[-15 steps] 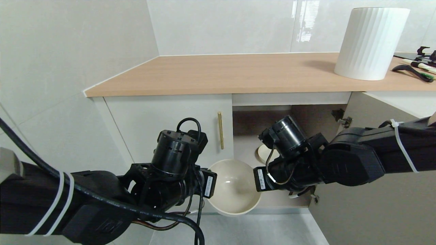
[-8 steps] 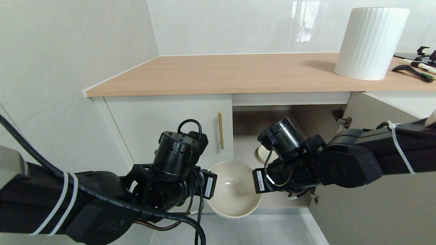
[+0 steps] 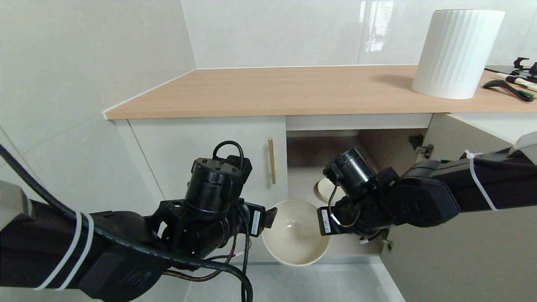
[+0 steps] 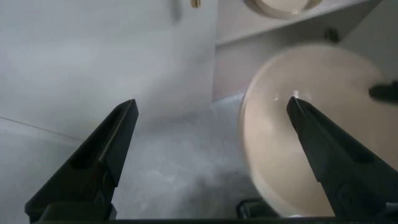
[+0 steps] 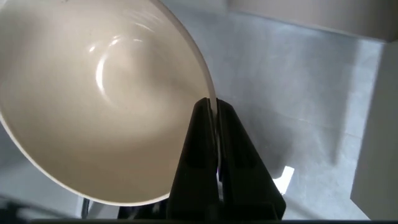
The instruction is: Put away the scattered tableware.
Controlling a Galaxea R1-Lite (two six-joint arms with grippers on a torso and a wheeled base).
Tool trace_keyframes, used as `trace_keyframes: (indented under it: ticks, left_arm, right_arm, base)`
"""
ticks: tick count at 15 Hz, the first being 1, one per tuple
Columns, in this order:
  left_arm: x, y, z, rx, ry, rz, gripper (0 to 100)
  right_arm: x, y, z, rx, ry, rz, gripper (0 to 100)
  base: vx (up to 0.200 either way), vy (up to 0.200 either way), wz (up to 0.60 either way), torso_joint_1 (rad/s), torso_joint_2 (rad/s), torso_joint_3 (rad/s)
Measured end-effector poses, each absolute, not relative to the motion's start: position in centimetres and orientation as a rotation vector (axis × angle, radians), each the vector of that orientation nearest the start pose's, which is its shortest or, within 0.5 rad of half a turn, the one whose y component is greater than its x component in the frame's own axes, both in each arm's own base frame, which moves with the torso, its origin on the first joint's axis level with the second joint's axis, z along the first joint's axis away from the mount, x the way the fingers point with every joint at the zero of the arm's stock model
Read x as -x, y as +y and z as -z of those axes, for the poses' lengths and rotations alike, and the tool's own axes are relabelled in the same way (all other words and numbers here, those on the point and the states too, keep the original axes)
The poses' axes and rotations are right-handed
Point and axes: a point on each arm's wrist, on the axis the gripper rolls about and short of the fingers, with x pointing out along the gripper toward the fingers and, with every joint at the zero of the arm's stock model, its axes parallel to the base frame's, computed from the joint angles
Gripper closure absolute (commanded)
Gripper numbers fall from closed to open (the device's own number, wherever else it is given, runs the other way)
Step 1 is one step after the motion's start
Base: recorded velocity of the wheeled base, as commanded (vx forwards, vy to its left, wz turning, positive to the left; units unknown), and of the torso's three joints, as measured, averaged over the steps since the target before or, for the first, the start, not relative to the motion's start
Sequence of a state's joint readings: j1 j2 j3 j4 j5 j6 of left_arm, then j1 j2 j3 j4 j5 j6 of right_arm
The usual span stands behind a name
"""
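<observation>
Rightward the bowl [image 3: 295,233] has drifted, off the left gripper [image 3: 269,216] and along with the right gripper [image 3: 324,221]. From the head camera it hangs low before the open cabinet [image 3: 377,142] (a plate [image 3: 324,189] sits inside). Left wrist: fingers spread wide, holding nothing, bowl [image 4: 273,130] beside one. Right wrist: jaws pinched narrow on the bowl's rim.

The left arm [image 3: 105,260] and right arm [image 3: 428,201]: matte black — thick cable [image 3: 134,251] and white zip ties [image 3: 76,220] along the left, white wrist labels [image 3: 254,221], left gripper [image 4: 210,106] fingers [image 4: 99,155] black wedges.
</observation>
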State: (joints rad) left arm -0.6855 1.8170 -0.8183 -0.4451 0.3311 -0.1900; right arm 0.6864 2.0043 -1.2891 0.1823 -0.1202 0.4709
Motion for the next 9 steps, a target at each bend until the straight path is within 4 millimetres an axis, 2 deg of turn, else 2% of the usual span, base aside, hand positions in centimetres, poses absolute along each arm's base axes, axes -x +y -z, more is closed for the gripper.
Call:
trace_keyframes:
  ticks: [4, 9]
  left_arm:
    - [-25.0, -19.4, -13.4, -0.075, 0.493, 0.298, 0]
    - [-24.9, -19.3, -13.5, -0.070, 0.486, 0.298, 0]
  right_arm:
    - [-33.3, 21.3, -12.5, -0.142, 0.906, -0.184, 100]
    - [-40.5, 17.6, -11.0, -0.265, 0.832, 0.001, 100]
  base:
    - [0.000, 0.000, 0.00, 0.000, 0.00, 0.000]
    - [0.000, 0.000, 0.00, 0.000, 0.00, 0.000]
